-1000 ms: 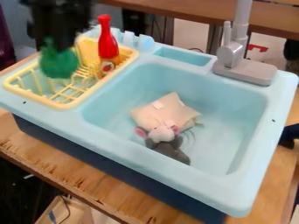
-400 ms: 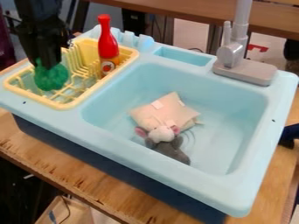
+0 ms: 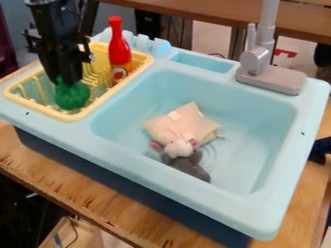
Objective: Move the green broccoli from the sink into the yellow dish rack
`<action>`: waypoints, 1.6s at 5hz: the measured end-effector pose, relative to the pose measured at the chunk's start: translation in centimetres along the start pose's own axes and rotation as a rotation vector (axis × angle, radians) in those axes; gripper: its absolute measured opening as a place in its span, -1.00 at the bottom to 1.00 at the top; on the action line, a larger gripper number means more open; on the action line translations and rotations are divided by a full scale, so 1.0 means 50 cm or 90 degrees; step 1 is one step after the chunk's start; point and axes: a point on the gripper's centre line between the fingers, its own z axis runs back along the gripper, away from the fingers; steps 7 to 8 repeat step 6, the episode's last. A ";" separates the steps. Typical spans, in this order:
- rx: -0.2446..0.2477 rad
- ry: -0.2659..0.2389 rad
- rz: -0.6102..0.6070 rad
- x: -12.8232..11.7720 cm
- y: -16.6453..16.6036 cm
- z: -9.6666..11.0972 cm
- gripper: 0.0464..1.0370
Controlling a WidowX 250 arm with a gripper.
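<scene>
gray faucet (image 3: 257, 59), red bottle (image 3: 119, 46), plush mouse (image 3: 179, 148) in light-blue sink basin (image 3: 242, 138)

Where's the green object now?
In the camera view's upper left, the green object is in the gripper, at the yellow rack, left of the red bottle.

Black, blocky arm, apparently with small metallic screws.

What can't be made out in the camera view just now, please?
- Green object's top: hidden by the gripper.
- Faucet's upper end: cut off by the top edge.
- Red bottle's label print: too small to read.
- Where the beige piece meets the plush toy: hidden behind the toy's head.
</scene>
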 end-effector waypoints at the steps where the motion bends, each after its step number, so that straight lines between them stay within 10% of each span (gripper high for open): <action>1: -0.004 0.048 0.023 0.001 0.005 -0.022 -0.47; 2: 0.007 0.076 0.007 0.003 -0.015 -0.029 -0.38; 4: 0.048 0.065 -0.014 0.012 -0.056 0.059 0.80; 6: 0.106 -0.049 -0.100 -0.079 -0.151 0.221 0.93; 8: 0.106 -0.049 -0.100 -0.079 -0.151 0.221 0.93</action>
